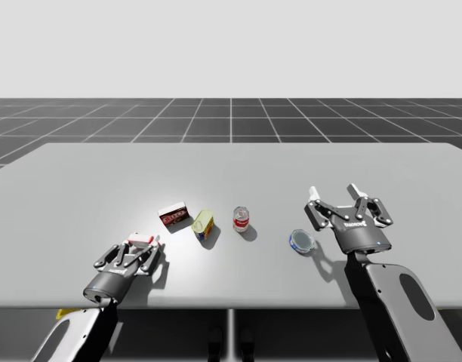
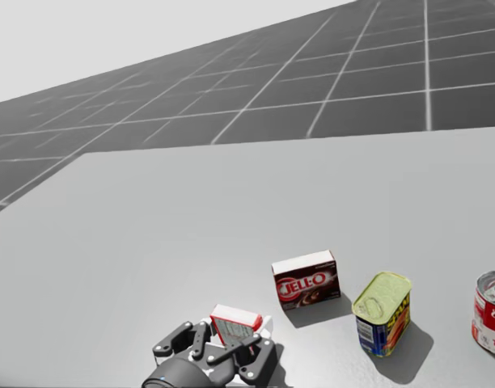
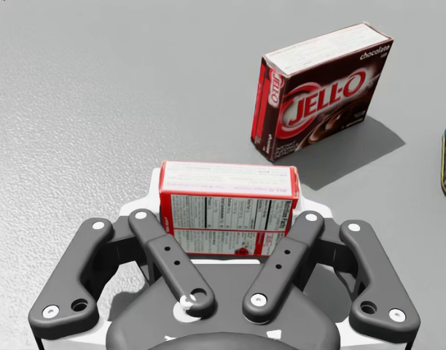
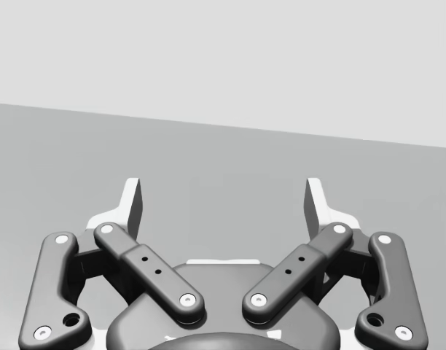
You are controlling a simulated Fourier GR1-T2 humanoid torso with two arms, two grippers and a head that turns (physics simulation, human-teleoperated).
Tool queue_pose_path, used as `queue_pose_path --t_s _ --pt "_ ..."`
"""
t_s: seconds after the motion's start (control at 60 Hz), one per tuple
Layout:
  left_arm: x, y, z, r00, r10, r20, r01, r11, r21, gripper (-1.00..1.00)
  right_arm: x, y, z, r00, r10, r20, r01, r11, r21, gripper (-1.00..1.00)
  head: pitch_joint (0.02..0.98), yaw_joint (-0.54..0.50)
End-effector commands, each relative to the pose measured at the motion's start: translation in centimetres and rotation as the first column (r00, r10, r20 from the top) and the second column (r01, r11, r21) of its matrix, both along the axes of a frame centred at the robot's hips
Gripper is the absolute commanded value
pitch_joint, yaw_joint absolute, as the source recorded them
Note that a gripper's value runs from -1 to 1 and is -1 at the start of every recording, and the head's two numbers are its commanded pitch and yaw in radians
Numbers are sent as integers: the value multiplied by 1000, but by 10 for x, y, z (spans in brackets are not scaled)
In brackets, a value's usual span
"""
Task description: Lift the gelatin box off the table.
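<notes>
The gelatin box (image 3: 227, 208) is small, red and white, and stands between the fingers of my left gripper (image 3: 228, 219), which is shut on its two sides. In the high view the same box (image 1: 140, 240) is at the tip of my left gripper (image 1: 139, 246), near the table's front left. The head view shows the box (image 2: 235, 322) held in that gripper (image 2: 231, 335), low over the table; whether it touches the surface I cannot tell. My right gripper (image 1: 335, 192) hovers open at the right, and nothing lies between its fingers (image 4: 132, 200).
A dark brown box (image 1: 173, 216) stands just ahead of the left gripper. To its right are a blue tin with a yellow lid (image 1: 203, 224), a red can (image 1: 241, 219) and a flat blue round can (image 1: 301, 241). The grey table (image 1: 103, 188) stretches bare to the far edge.
</notes>
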State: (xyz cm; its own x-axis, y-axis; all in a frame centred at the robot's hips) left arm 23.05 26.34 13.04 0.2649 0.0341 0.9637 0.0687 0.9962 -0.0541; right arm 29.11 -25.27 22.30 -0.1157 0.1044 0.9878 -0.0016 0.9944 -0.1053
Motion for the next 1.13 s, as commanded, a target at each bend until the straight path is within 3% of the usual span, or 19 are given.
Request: queue_pose_path --t_s 0.017,0.15,0.367,0.667,0.9,1.133 --pt "-7 -7 -15 993 -111 -49 111 994 -15 956 0 -1 0 1000 -1 1 1 1000 2 -1000 509 452" --pt "-7 -7 -16 993 -112 -47 111 994 -13 963 1 -1 0 1000 -1 -1 1 1000 3 -1000 466 457" --pt "-12 -11 12 994 -101 49 97 992 86 987 1 -2 0 1000 -2 -2 2 1000 0 -1000 454 456" --pt "-15 -13 70 980 -148 134 128 981 148 983 3 -5 -1 1000 13 5 -13 1000 -15 -1000 455 454" --pt "-13 -19 126 946 -181 267 124 968 219 1000 3 -6 -3 999 39 13 -39 999 -31 -1000 443 452" --pt "-10 -24 175 905 -194 380 96 961 260 1000 3 -6 -4 999 37 15 -37 999 -34 -1000 443 449"
